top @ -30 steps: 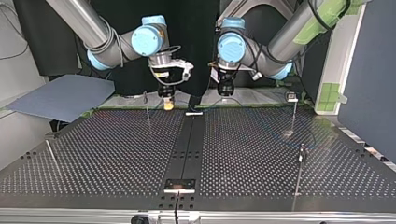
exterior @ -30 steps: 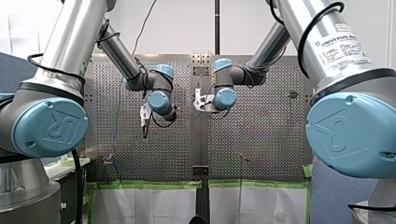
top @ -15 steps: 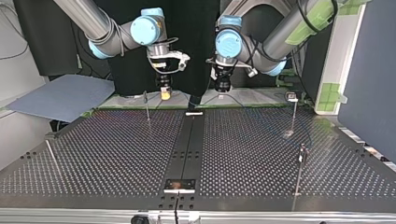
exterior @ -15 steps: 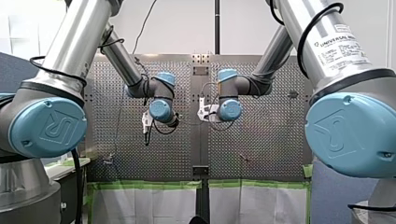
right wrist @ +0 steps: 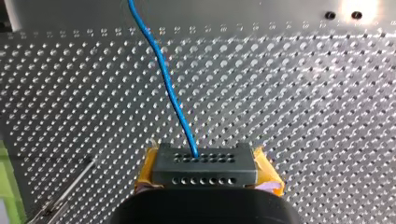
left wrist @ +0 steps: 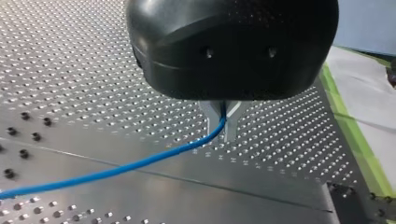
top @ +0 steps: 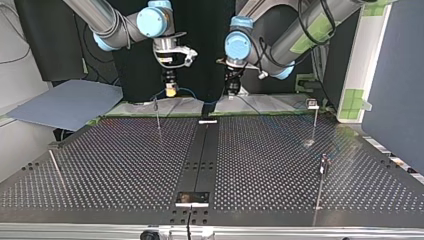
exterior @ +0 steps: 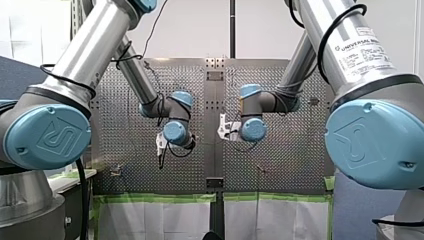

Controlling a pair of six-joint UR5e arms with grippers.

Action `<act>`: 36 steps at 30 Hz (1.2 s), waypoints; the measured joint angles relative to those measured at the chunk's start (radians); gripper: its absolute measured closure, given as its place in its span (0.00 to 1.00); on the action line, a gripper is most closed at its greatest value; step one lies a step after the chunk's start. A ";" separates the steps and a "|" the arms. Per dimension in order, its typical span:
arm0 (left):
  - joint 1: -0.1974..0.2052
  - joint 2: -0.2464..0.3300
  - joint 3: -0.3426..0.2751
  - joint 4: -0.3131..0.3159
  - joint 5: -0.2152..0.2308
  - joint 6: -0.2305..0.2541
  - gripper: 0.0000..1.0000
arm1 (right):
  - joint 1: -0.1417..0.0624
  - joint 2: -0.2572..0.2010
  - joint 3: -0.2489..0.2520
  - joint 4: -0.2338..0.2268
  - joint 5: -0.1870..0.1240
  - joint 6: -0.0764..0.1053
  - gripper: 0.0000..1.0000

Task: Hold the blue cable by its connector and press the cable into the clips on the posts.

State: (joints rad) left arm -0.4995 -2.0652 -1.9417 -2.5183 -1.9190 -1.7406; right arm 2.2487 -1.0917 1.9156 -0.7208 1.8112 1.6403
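In the right wrist view my right gripper (right wrist: 205, 159) is shut, its yellow pads (right wrist: 145, 167) clamping a black connector block (right wrist: 205, 175) with rows of holes. The blue cable (right wrist: 164, 70) leaves the connector and runs ahead over the perforated table. In the left wrist view my left gripper (left wrist: 223, 129) has its metal fingers (left wrist: 212, 115) shut on the blue cable (left wrist: 140, 163), which trails away to one side. In the top view both grippers hang above the table's far edge, my right gripper (top: 171, 90) at the left and my left gripper (top: 232, 90) at the right.
Thin posts with clips stand on the table: one (top: 157, 113) near the far edge, two (top: 314, 120) (top: 322, 180) at the top view's right, and one (top: 56, 169) at its left. A dark strip (top: 200, 155) runs down the middle. A grey-blue sheet (top: 65, 102) lies beyond the left corner.
Both grippers have moved upward in the top view and lower in the front view, away from the table's surface, still gripping the connector and the cable.
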 joint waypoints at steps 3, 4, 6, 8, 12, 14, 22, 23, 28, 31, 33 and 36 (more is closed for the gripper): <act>-0.006 -0.007 0.000 0.008 0.002 -0.002 1.00 | -0.006 0.004 0.027 -0.023 0.007 0.003 1.00; -0.009 -0.012 0.001 0.012 0.003 -0.004 1.00 | -0.008 0.007 0.034 -0.028 0.009 0.004 1.00; -0.013 -0.021 0.001 0.018 0.004 -0.005 1.00 | -0.013 0.019 0.052 -0.034 0.013 0.006 1.00; -0.018 -0.036 0.003 0.025 0.005 -0.006 1.00 | -0.018 0.035 0.071 -0.041 0.015 0.009 1.00; -0.029 -0.068 0.009 0.049 0.010 -0.007 1.00 | -0.027 0.069 0.106 -0.065 0.019 0.022 1.00; -0.033 -0.085 0.010 0.061 0.010 -0.008 1.00 | -0.032 0.088 0.119 -0.083 0.020 0.031 1.00; -0.047 -0.104 0.030 0.078 0.012 -0.017 1.00 | -0.060 0.158 0.128 -0.139 0.020 0.060 1.00; -0.049 -0.104 0.034 0.078 0.012 -0.017 1.00 | -0.066 0.169 0.128 -0.144 0.020 0.062 1.00; -0.054 -0.104 0.049 0.079 0.005 -0.019 1.00 | -0.090 0.194 0.129 -0.179 0.019 0.063 1.00; -0.057 -0.105 0.053 0.080 0.004 -0.019 1.00 | -0.105 0.199 0.128 -0.193 0.019 0.063 1.00; -0.057 -0.105 0.054 0.080 0.004 -0.019 1.00 | -0.115 0.200 0.126 -0.196 0.018 0.062 1.00; -0.059 -0.111 0.058 0.082 0.006 -0.020 1.00 | -0.132 0.204 0.125 -0.197 0.017 0.062 1.00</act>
State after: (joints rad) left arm -0.5588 -2.1758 -1.8833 -2.4365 -1.9129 -1.7607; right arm 2.1170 -0.8881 2.0404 -0.9183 1.8278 1.7018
